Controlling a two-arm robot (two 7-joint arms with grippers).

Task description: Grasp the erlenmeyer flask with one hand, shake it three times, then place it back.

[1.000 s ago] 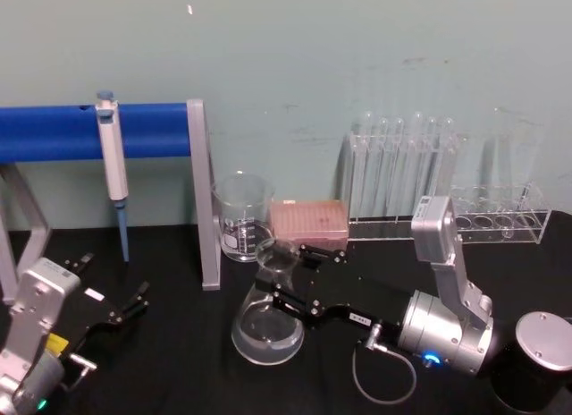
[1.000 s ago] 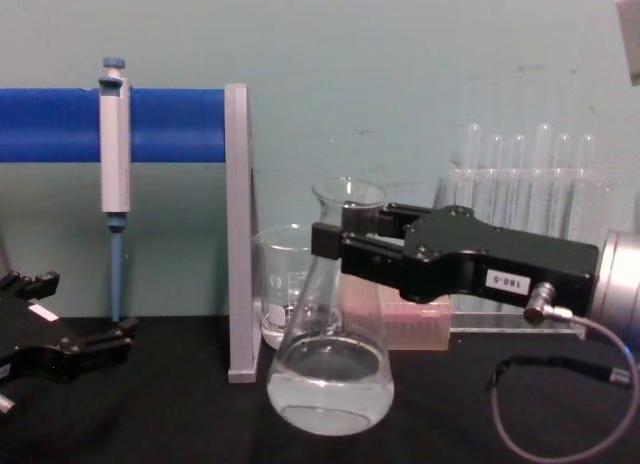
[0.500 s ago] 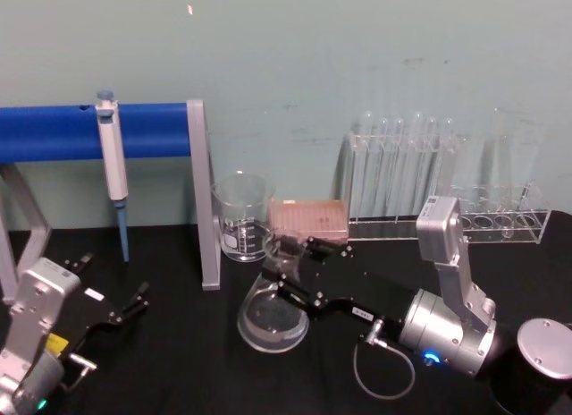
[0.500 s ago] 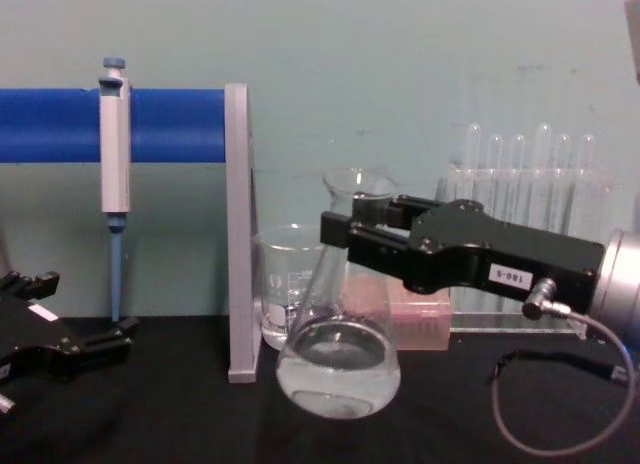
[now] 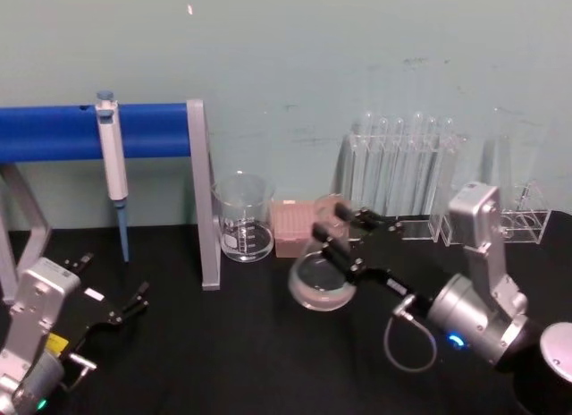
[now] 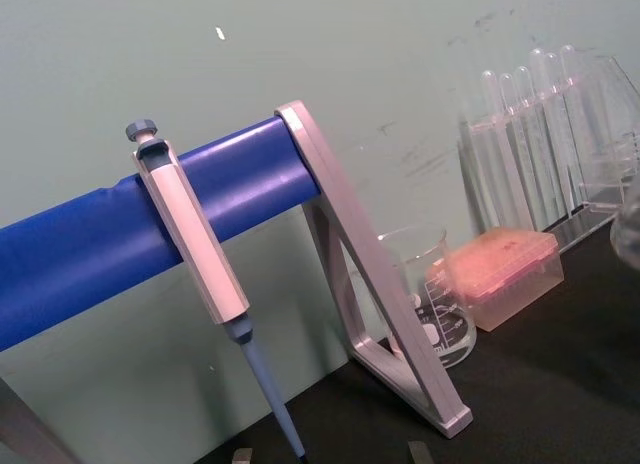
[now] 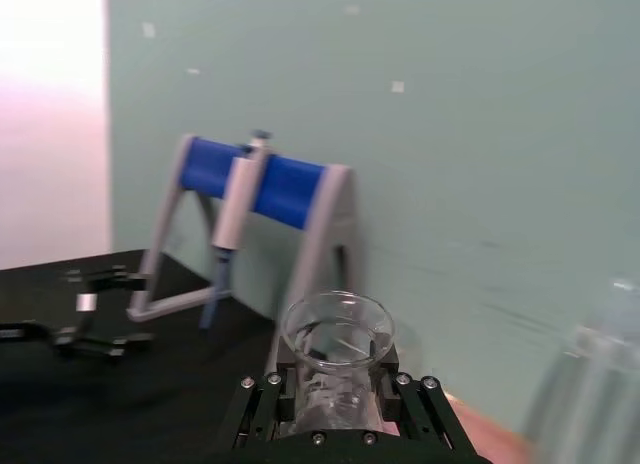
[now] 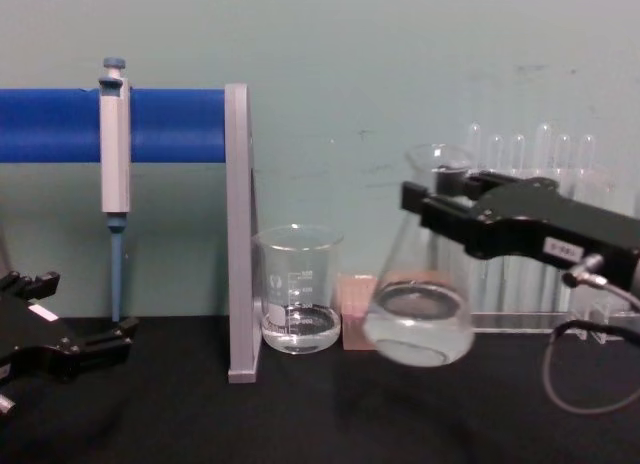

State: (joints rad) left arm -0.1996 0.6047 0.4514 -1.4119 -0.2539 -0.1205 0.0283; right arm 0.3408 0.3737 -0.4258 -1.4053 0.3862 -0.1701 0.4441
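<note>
The near middle of the black table (image 5: 232, 352) lies open, a wide lane between the left gripper (image 5: 112, 281), parked near-left with jaws spread, and the right gripper (image 5: 332, 223). The right gripper's jaws clamp the neck of the clear conical glass flask (image 5: 320, 279), which hangs tilted right of centre. The far side is crowded. The grey upright of the blue-barred stand (image 5: 201, 200) comes first, then a clear glass beaker (image 5: 243, 220) and a pink box (image 5: 286, 225). A clear test-tube rack (image 5: 402, 178) stands far right.
</note>
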